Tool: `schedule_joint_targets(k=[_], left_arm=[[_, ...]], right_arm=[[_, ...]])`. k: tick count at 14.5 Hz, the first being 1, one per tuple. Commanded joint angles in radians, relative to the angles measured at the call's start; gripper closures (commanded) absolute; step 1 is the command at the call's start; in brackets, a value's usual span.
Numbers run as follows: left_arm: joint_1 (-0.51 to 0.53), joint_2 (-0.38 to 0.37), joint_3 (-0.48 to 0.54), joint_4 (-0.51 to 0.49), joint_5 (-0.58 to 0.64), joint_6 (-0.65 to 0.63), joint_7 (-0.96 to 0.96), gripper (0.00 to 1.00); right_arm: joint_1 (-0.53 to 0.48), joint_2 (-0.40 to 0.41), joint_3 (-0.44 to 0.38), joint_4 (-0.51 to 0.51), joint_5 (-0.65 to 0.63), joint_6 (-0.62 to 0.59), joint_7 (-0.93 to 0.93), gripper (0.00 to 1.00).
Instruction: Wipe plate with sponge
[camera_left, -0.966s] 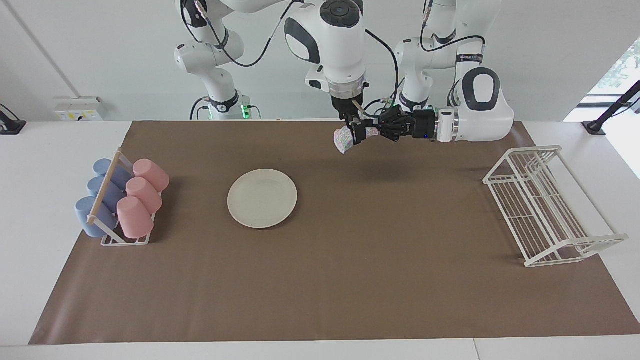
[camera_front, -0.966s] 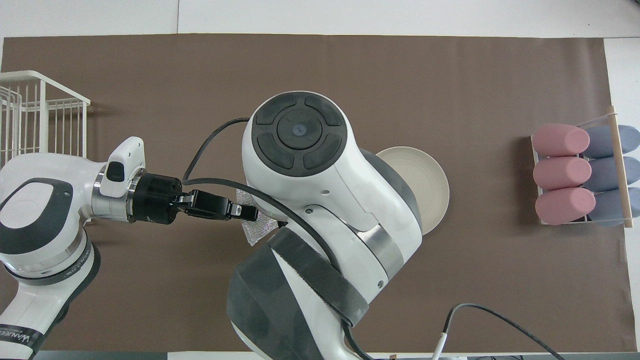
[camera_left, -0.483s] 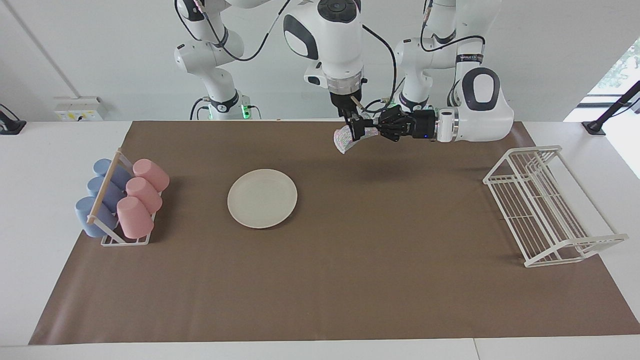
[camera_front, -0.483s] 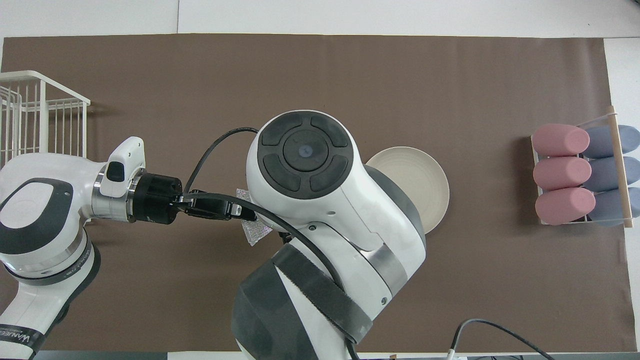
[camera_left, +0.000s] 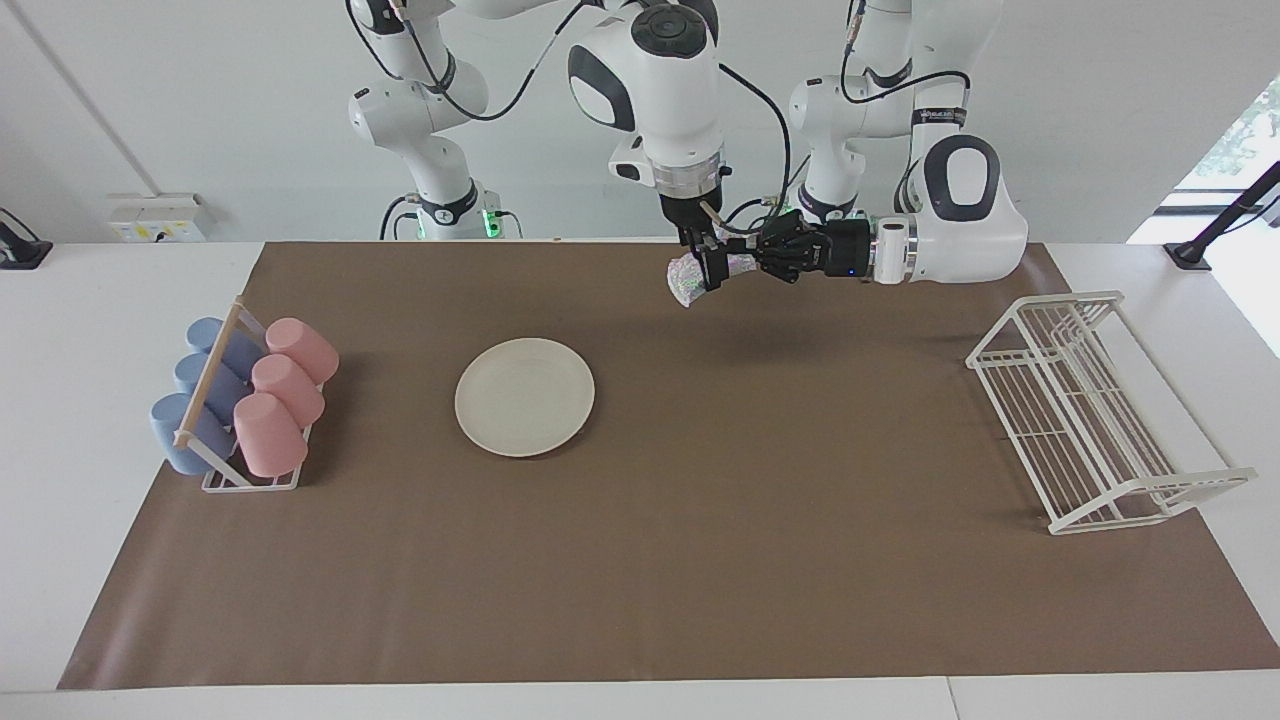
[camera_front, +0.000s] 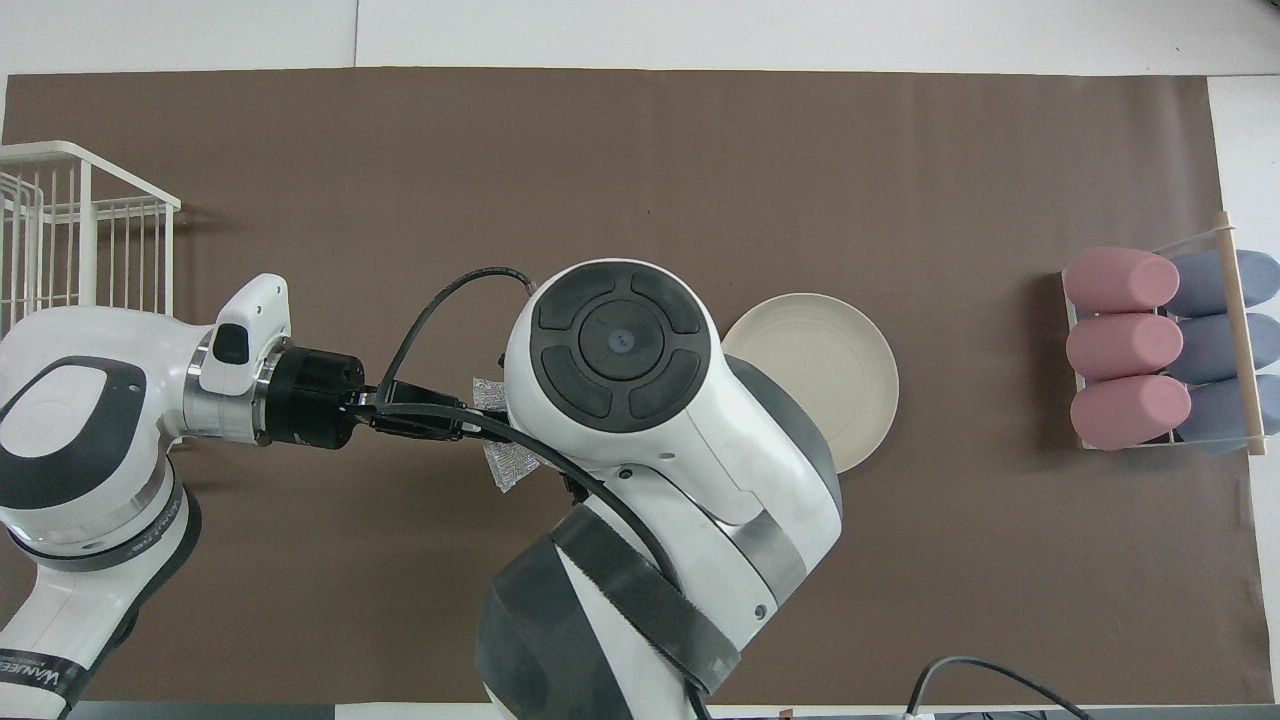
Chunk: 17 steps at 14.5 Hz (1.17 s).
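Note:
The cream-white plate (camera_left: 524, 397) lies flat on the brown mat, toward the right arm's end; in the overhead view (camera_front: 820, 375) my right arm covers part of it. The silvery speckled sponge (camera_left: 685, 283) hangs in the air over the mat near the robots' edge, at mid-table, and shows in the overhead view (camera_front: 510, 465). My left gripper (camera_left: 748, 262) reaches in sideways and is shut on one end of the sponge. My right gripper (camera_left: 711, 272) comes straight down onto the sponge's middle. In the overhead view the left gripper (camera_front: 470, 428) shows and the right gripper is hidden under its own arm.
A rack of pink and blue cups (camera_left: 245, 400) stands at the right arm's end of the mat. A white wire dish rack (camera_left: 1090, 410) stands at the left arm's end. Both also show in the overhead view, cups (camera_front: 1160, 350) and wire rack (camera_front: 80, 230).
My right arm's wrist has shifted a little above the sponge, uncovering more of the plate in the overhead view. The sponge and my left gripper have stayed in place.

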Motion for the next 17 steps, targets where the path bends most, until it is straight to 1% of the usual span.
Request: schedule_joint_targets(k=[1, 2, 4, 7, 8, 12, 13, 14, 15, 17], left_arm=[[-0.013, -0.031, 0.011, -0.034, -0.019, 0.000, 0.018, 1.00], [-0.013, -0.029, 0.013, -0.034, -0.019, 0.000, 0.018, 1.00], [-0.013, -0.031, 0.013, -0.034, -0.017, -0.003, 0.018, 1.00], [-0.013, -0.031, 0.013, -0.035, -0.016, -0.003, 0.018, 1.00], [-0.013, -0.031, 0.013, -0.034, -0.016, -0.005, 0.018, 1.00], [-0.015, -0.031, 0.013, -0.034, -0.013, -0.003, 0.017, 1.00], [-0.015, -0.031, 0.013, -0.034, -0.010, -0.002, 0.015, 0.95], [-0.017, -0.032, 0.010, -0.034, -0.008, 0.003, 0.004, 0.02], [-0.018, -0.040, 0.010, -0.032, -0.007, 0.003, -0.014, 0.00], [-0.017, -0.042, 0.010, -0.032, 0.003, 0.000, -0.026, 0.00]], right_arm=[[-0.009, -0.050, 0.002, -0.058, 0.020, 0.016, 0.014, 0.24], [-0.009, -0.056, 0.002, -0.058, 0.020, 0.015, 0.012, 0.31], [-0.010, -0.056, 0.002, -0.063, 0.020, 0.016, 0.012, 0.51], [-0.013, -0.056, 0.002, -0.063, 0.020, 0.027, 0.008, 0.91], [-0.013, -0.056, 0.002, -0.061, 0.020, 0.029, -0.001, 1.00], [-0.021, -0.058, 0.000, -0.057, 0.020, 0.026, -0.035, 1.00], [-0.023, -0.059, -0.001, -0.055, 0.020, 0.026, -0.037, 1.00], [-0.024, -0.067, -0.003, -0.055, 0.020, 0.024, -0.038, 1.00], [-0.024, -0.070, -0.004, -0.057, 0.020, 0.024, -0.038, 1.00], [-0.024, -0.072, -0.004, -0.058, 0.020, 0.023, -0.038, 1.00]])
